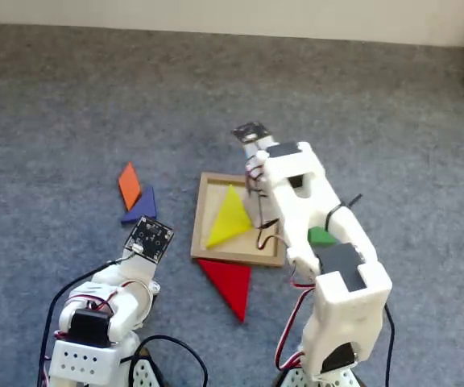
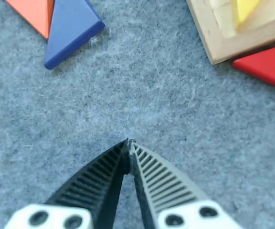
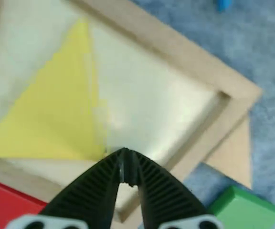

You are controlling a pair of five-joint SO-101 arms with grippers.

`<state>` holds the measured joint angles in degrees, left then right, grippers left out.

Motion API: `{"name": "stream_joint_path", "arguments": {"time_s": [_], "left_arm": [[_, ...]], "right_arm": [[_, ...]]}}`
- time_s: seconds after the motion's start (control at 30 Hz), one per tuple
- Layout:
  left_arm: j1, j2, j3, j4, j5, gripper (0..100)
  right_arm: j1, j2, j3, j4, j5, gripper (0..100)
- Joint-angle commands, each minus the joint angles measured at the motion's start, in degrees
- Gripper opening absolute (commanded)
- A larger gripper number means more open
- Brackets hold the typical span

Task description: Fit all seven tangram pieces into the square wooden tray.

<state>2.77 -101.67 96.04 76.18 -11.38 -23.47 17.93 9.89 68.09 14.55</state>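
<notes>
Tangram pieces are spread about the square wooden tray [image 1: 199, 219], which lies near the middle of the grey felt-covered table [image 1: 71, 97], well clear of its far edge. One piece is inside it: the yellow triangle [image 1: 229, 216], flat on the tray floor in the half toward the left arm.

The red triangle [image 1: 229, 282] lies outside, right against the tray's rim on the side facing the table's near edge. The orange parallelogram [image 1: 129, 185] and blue triangle [image 1: 141, 207] touch each other on the left arm's side, apart from the tray. The green piece [image 1: 322, 236] lies on the opposite side, partly hidden by the right arm.

The right gripper [image 3: 125, 153] is over the tray floor at a corner of the yellow triangle, jaws closed and empty — contact with the piece cannot be judged. The left gripper [image 2: 129, 143] is pinched closed on nothing, above bare felt between the blue triangle and the tray's corner.
</notes>
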Motion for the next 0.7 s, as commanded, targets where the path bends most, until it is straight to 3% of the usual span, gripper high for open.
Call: {"name": "stream_joint_path", "arguments": {"time_s": [0.0, 0.23, 0.47, 0.67], "left_arm": [[-0.5, -2.3, 1.1, 0.2, 0.3, 1], [-0.5, -2.3, 1.1, 0.2, 0.3, 1], [-0.5, -2.3, 1.1, 0.2, 0.3, 1], [-0.5, -2.3, 1.1, 0.2, 0.3, 1]], "right_arm": [[-3.1, -3.5, -3.1, -0.1, 0.4, 0.5], [-5.5, -3.5, -3.4, -0.8, -5.0, 0.5], [-5.5, -3.6, -2.9, -10.6, -5.2, 0.5], [-5.6, -3.8, -3.3, -11.9, -5.3, 0.5]]}}
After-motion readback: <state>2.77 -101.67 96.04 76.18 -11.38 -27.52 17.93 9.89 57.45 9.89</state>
